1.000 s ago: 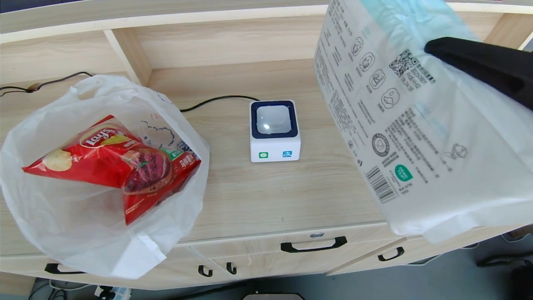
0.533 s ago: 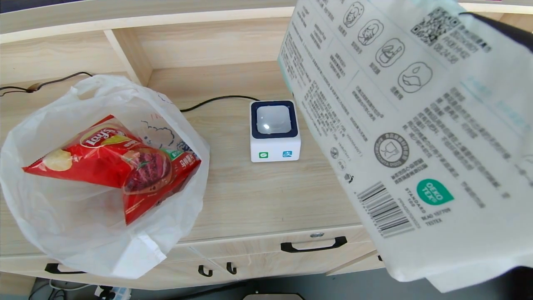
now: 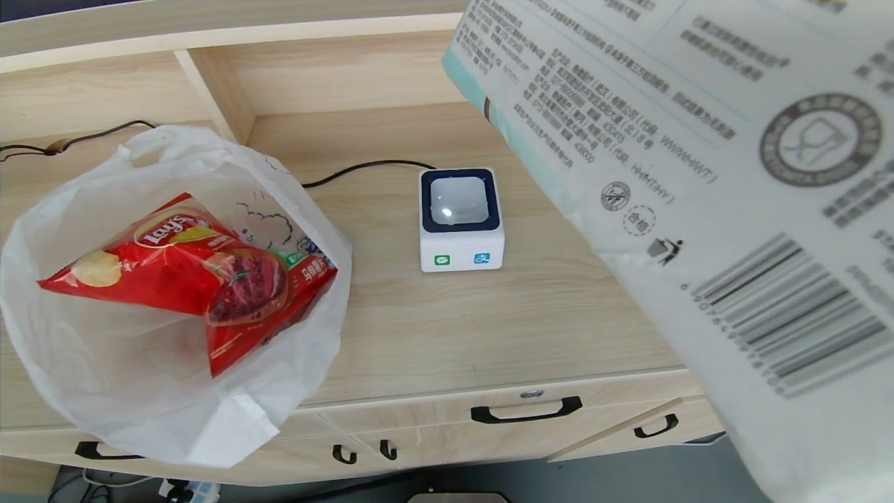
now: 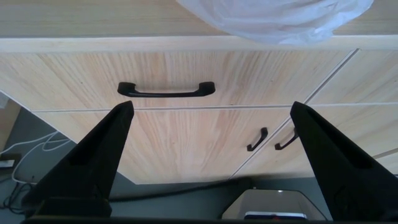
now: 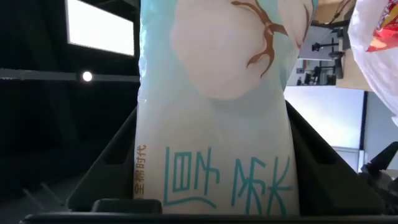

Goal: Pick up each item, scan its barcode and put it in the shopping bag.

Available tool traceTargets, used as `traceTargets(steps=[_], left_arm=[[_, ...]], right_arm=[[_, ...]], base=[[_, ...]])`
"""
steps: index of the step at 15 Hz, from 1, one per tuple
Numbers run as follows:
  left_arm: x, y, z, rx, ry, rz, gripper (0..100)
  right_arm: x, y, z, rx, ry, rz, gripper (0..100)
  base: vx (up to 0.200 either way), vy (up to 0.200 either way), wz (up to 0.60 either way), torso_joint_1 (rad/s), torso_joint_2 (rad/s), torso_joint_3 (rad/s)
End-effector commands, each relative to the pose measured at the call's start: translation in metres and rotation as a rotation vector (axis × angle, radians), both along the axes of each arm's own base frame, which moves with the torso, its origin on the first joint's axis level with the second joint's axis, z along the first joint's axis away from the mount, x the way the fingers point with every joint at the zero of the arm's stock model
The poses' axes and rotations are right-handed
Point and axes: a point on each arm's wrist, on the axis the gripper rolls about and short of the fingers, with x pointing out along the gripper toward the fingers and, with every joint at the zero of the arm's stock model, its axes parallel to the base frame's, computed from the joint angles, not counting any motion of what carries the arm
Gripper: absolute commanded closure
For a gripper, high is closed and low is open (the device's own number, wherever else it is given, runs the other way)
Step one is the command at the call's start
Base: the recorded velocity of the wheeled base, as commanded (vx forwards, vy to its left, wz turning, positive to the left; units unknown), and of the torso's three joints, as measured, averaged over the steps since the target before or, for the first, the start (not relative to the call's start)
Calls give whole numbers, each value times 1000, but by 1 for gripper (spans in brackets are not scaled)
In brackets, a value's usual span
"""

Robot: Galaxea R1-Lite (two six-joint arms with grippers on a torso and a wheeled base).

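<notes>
The soft pack (image 3: 698, 175), white film with blue trim, is held up in the air close to the head camera on your right side, well above the counter (image 3: 454, 328). Its barcode (image 3: 789, 314) faces up toward the camera, away from the scanner below.

In the right wrist view the right gripper (image 5: 214, 143) has its fingers clamped on the two sides of the soft pack (image 5: 211, 74), across its narrow width.

The left gripper (image 4: 211, 109) hangs low in front of the drawer fronts (image 4: 186, 143) beneath the counter, fingers apart and holding nothing.

On the near left of the counter sits the shopping bag (image 3: 140, 412), white, thin and slumped open, its lip over the front edge. A red crisp packet (image 3: 174, 265) already lies inside.

Farther back, at the middle of the counter, stands the scanner (image 3: 461, 218), a white cube with its window facing up. A cable (image 3: 363, 168) runs from behind it.

Expect the pack to be light, bulky and squashy, with a slick wrapper that could slip or crumple. A grip across the narrow width seems best. You will likely need to turn the barcode down toward the window.
</notes>
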Motion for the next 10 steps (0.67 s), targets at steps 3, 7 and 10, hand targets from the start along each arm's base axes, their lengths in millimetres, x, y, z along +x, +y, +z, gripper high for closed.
traceTargets(steps=[3, 7, 10], left_arm=[[0, 0, 0, 2, 1, 0, 0], [0, 0, 0, 2, 2, 0, 0], [0, 0, 0, 4, 2, 0, 0]], right_arm=[[10, -1, -22, 29, 46, 59, 100], [17, 0, -29, 9, 115, 105, 100], [23, 5, -24, 31, 133, 125, 100]], base=[[0, 0, 0, 0, 0, 0], [0, 0, 0, 0, 0, 0], [0, 0, 0, 0, 0, 0]])
